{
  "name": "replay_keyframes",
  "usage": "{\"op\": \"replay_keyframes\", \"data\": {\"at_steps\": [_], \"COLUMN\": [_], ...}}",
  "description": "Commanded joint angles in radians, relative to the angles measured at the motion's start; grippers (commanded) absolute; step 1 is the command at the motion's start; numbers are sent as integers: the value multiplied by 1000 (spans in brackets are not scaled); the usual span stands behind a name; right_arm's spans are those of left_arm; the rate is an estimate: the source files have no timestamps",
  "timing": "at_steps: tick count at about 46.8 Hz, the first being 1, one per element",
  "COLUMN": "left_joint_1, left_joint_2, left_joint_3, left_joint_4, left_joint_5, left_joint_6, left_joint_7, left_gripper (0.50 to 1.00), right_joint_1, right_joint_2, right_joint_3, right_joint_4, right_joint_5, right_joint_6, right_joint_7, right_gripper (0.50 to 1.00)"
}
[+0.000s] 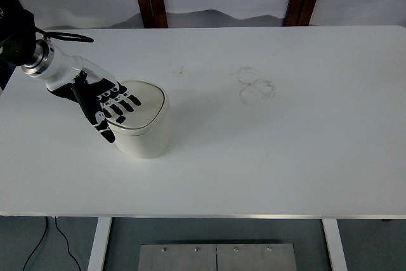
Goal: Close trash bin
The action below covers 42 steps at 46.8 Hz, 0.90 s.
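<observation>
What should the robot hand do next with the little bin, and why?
Probably lift the left robot hand up and away. The trash bin lid looks flat and shut already, and the spread fingers reach to about its middle, holding nothing. It is hard to tell if they touch it.
</observation>
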Motion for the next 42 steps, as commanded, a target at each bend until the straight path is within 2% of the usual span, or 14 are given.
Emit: {"op": "replay_keyframes", "data": {"at_steps": [1, 14, 22, 36, 42], "left_joint_1": [-7, -62, -84, -70, -30], "left_joint_2": [10, 18, 19, 29, 45], "left_joint_3": [-2, -15, -81, -242, -327], "left_joint_4": [3, 23, 58, 188, 268], "left_joint_5": [-1, -11, -17, -48, -80], "left_joint_6": [-1, -5, -9, -17, -15], "left_joint_7": [-1, -2, -4, -7, -15], "left_gripper": [1000, 1000, 1000, 1000, 1000], "right_joint_1": [0, 0, 0, -2, -2], "right_joint_2": [0, 0, 0, 0, 0], "right_joint_3": [0, 0, 0, 2, 2], "right_joint_4": [0, 0, 0, 0, 0], "right_joint_5": [0, 0, 0, 0, 0], "right_joint_6": [0, 0, 0, 1, 1], "right_joint_7": [0, 0, 0, 2, 2], "right_gripper": [995, 995, 995, 995, 995]}}
